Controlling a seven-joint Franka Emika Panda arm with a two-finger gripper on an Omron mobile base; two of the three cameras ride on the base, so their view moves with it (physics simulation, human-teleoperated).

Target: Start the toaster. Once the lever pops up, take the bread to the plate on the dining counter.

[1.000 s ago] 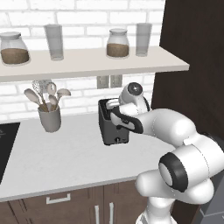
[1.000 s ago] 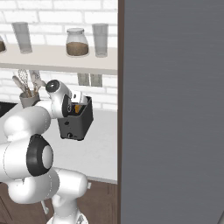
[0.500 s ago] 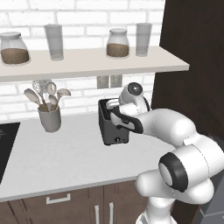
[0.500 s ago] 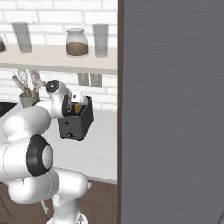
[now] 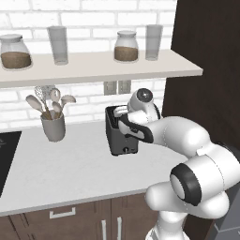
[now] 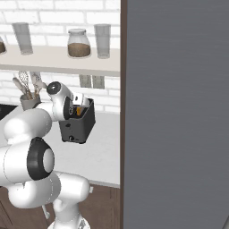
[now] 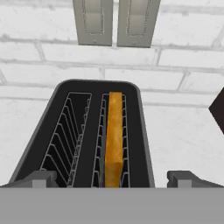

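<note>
Bread [image 7: 114,140] seated in right-hand slot of toaster [image 7: 144,144] in hand view, on worktop [image 5: 70,164] against brick wall. Gripper [image 7: 112,178] poised directly above toaster; fingers [image 7: 40,178] spread wide, empty, straddling both slots. Slice's long edge runs away from camera, crosswise to line between fingertips. Judgement: lever not yet pressed.

Pale worktop [image 5: 70,173] over brown cabinets, bearing the dark toaster [image 5: 121,133] near the far wall and a grey utensil cup [image 5: 53,127] well to its left. Wall shelf [image 5: 103,65] above, carrying two jars and two glasses
</note>
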